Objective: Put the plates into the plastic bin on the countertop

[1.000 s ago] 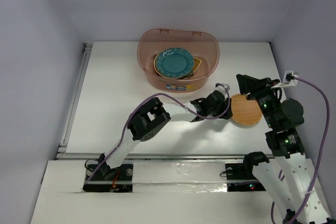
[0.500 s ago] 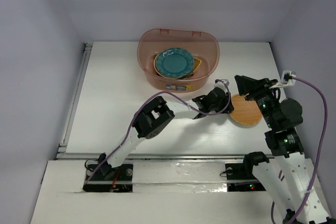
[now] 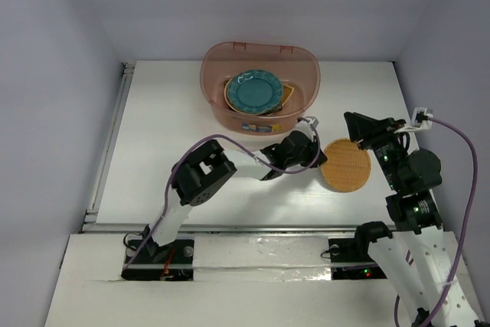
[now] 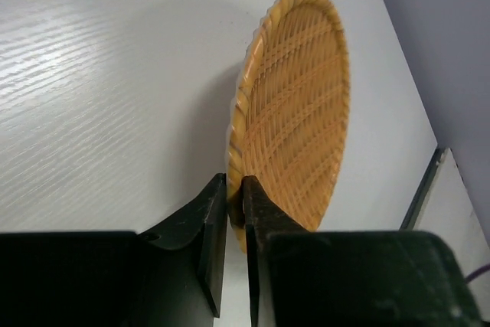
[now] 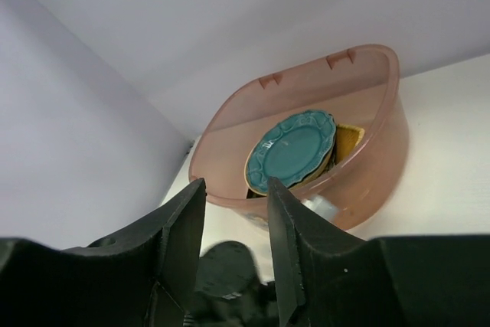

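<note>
Woven round plate (image 4: 295, 105): rim pinched between the left jaws, over the counter (image 3: 161, 151) right of centre. Right jaws spread, empty, beside it toward the right edge. Plastic bin (image 3: 210, 82) stands at far edge.

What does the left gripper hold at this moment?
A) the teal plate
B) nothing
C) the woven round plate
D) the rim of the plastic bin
C: in the left wrist view the left gripper pinches the rim of the woven round plate between its fingers; the teal plate lies in the plastic bin.
</note>
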